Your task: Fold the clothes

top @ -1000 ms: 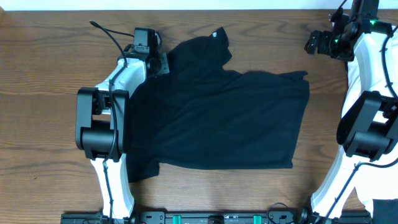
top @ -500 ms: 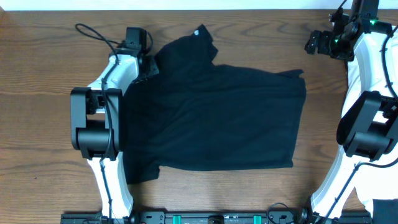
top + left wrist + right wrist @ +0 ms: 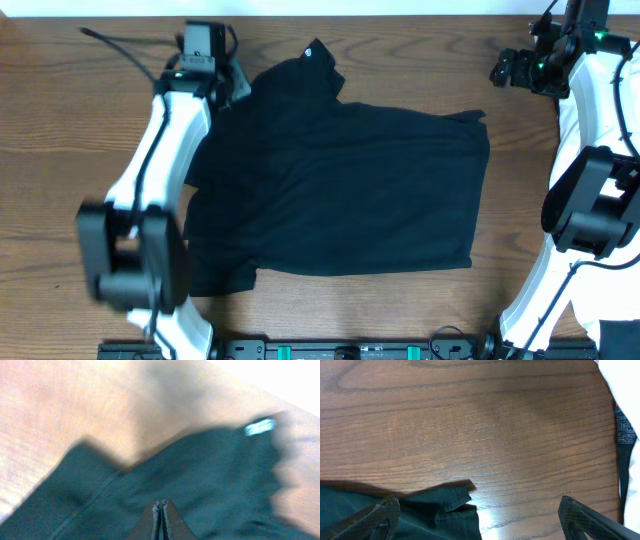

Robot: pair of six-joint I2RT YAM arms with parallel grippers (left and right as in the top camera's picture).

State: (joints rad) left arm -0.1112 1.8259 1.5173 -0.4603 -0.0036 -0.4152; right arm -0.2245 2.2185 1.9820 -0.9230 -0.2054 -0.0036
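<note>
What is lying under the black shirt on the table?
Only the wooden table shows around the black shirt. The cloth covers everything beneath it, so anything else lying under it cannot be seen.

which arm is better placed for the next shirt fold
Left: the left pincer is over the shirt, shut and empty; the right pincer is open over bare table, holding nothing.

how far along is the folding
Early. Done: the black t-shirt lies spread out on the wooden table, no fold visible. In hand: nothing; the left fingers are shut above its fabric. Left: every fold; the right fingers hang open above bare table, holding nothing.
</note>
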